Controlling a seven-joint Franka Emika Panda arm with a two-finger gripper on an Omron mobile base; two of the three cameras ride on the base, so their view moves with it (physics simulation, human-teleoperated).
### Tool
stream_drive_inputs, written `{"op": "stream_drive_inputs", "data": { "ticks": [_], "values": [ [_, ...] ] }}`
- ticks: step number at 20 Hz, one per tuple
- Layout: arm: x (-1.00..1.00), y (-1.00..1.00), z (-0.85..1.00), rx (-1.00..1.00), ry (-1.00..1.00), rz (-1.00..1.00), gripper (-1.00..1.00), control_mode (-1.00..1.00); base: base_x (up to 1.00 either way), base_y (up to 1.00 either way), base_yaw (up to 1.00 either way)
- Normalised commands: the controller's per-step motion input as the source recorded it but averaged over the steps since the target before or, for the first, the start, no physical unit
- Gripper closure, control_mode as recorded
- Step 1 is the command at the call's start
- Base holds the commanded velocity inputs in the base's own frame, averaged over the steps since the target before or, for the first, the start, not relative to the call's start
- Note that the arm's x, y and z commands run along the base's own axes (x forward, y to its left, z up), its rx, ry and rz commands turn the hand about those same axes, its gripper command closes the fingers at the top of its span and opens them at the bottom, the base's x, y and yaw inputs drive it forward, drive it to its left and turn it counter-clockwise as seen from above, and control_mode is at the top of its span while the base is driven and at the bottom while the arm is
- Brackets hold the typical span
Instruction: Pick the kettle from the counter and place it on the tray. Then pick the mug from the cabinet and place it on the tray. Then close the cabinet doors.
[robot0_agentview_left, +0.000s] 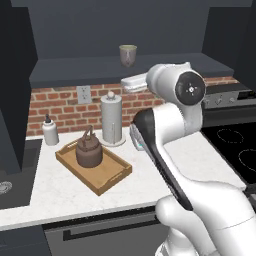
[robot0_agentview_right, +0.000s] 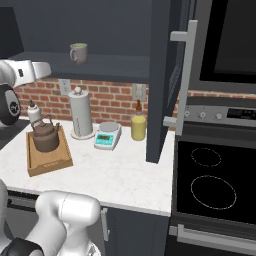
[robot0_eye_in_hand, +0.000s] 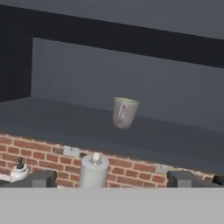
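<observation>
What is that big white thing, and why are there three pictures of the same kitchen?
The white thing is a robot arm. Two cameras sit behind it, one on its left and one on its right, so two pictures show the same kitchen from two sides. The third camera rides on its hand, looking along its pincer, which is open and holds nothing.

On the white counter lies a wooden tray with a brown kettle standing in it. Nearby stand a paper towel roll, a small white bottle, a little scale and a yellow bottle.

Up in the open dark cabinet a mug stands on the shelf. The hand camera points at it.
</observation>
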Motion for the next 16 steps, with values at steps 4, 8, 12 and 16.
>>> {"op": "stream_drive_inputs", "data": {
  "ticks": [4,8,12,16],
  "values": [
    [0.31,0.12,0.24,0.0,0.0,-0.16,-1.0,-1.0,0.0,0.0,0.0],
    [0.24,0.19,0.05,0.0,0.0,-0.17,-1.0,-1.0,0.0,0.0,0.0],
    [0.16,0.06,0.0,0.22,0.0,-0.11,-1.0,-1.0,0.0,0.0,0.0],
    [0.12,0.0,0.0,0.33,0.0,-0.05,-1.0,-1.0,0.0,0.0,0.0]
  ]
}}
